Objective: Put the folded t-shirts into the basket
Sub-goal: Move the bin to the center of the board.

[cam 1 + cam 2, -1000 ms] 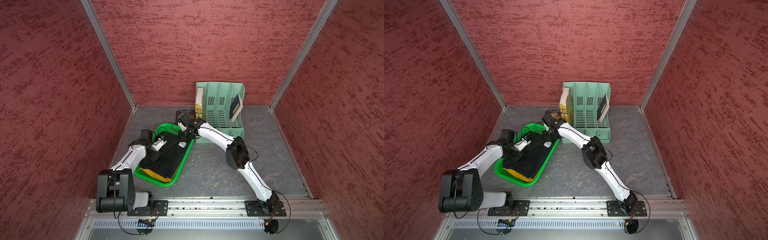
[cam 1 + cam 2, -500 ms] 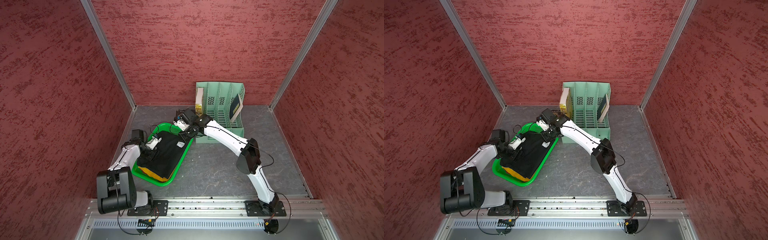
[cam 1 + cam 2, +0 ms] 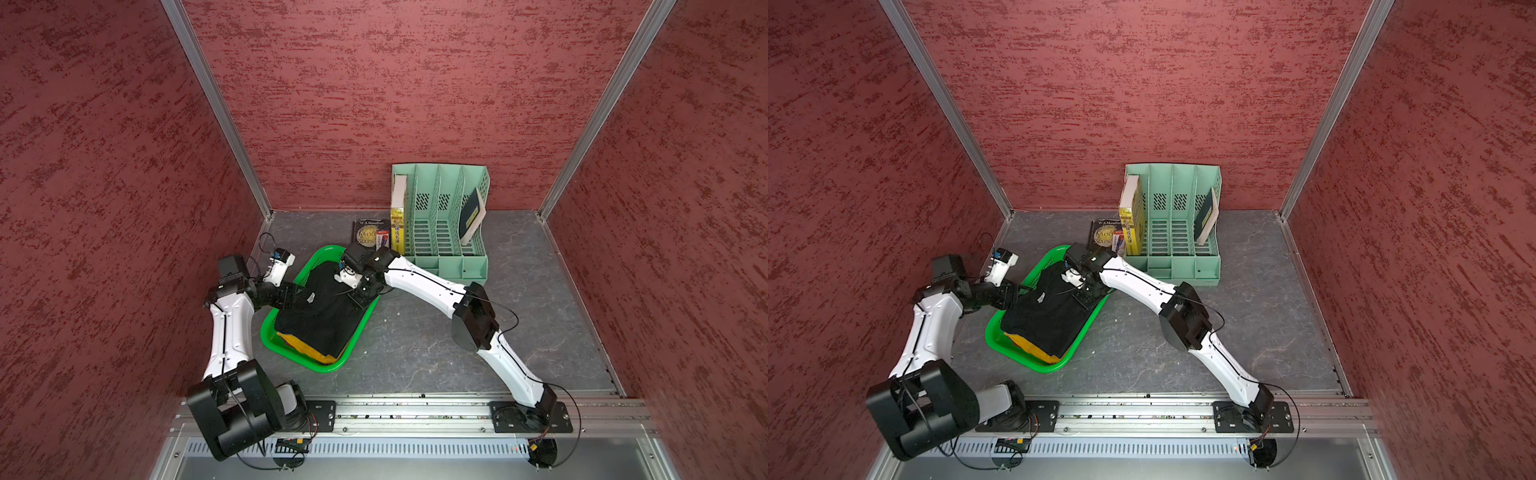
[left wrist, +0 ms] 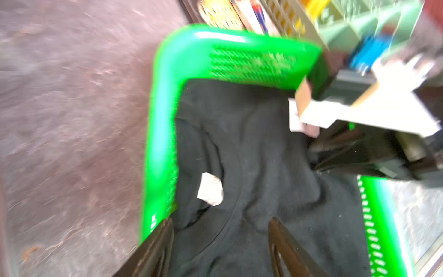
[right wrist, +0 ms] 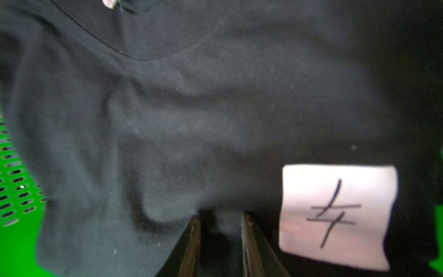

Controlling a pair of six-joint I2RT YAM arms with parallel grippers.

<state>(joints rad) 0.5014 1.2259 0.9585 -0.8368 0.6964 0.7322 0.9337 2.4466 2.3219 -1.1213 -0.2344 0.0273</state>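
Note:
The bright green basket (image 3: 308, 362) (image 3: 1034, 362) sits left of centre on the grey floor. A black t-shirt (image 3: 324, 320) (image 3: 1050, 324) lies on top inside it, over a mustard yellow t-shirt (image 3: 305, 348) (image 3: 1026, 345) that shows at the near end. My left gripper (image 4: 220, 230) (image 3: 298, 297) is open at the basket's left rim (image 4: 163, 120), well above the black cloth (image 4: 251, 156). My right gripper (image 5: 220, 218) (image 3: 362, 291) is on the shirt's right edge, its jaws close together with nothing held between them. A white paper label (image 5: 335, 215) lies beside it.
A mint-green file organiser (image 3: 440, 257) with books stands right behind the basket at the back wall. A dark book (image 3: 368, 235) lies flat on the floor beside it. The red left wall is close to my left arm (image 3: 228, 324).
My left gripper has opened wider and drawn back towards the basket's left rim. The right arm's elbow swung out and back while its gripper moved across the black shirt.

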